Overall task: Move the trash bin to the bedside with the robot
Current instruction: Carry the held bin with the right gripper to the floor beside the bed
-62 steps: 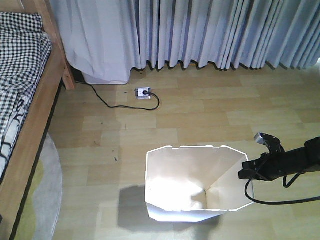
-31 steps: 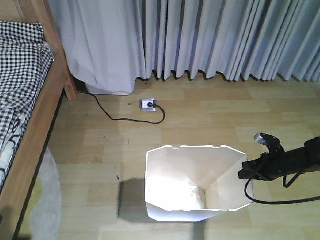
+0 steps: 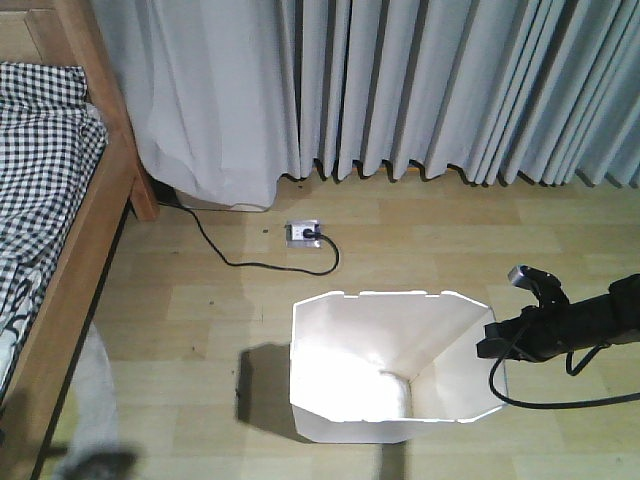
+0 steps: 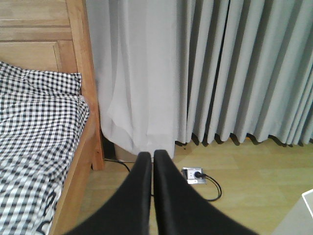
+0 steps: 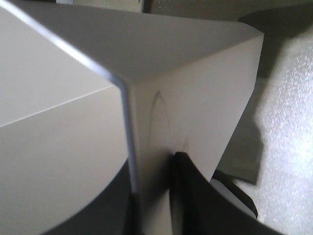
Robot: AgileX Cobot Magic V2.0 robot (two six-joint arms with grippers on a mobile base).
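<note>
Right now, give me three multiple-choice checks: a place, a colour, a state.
1. Front view: the bed is where from the bin? A left B right C behind
2. The bedding is: A plain blue B black-and-white check C red stripes
3. The right gripper is: A open B out of view C shut on the bin wall
1 A: its frame runs down the left edge. 2 B: checks show in two views. 3 C: fingers flank the wall in the wrist view.

My front view looks down from above at the floor [image 3: 420, 230], bed [image 3: 50, 170] left, curtain [image 3: 400, 90] ahead. Left wrist faces forward, sharing bed, curtain and power strip [image 3: 303, 235]. Right wrist sits close against the trash bin [image 5: 195, 98] wall.
</note>
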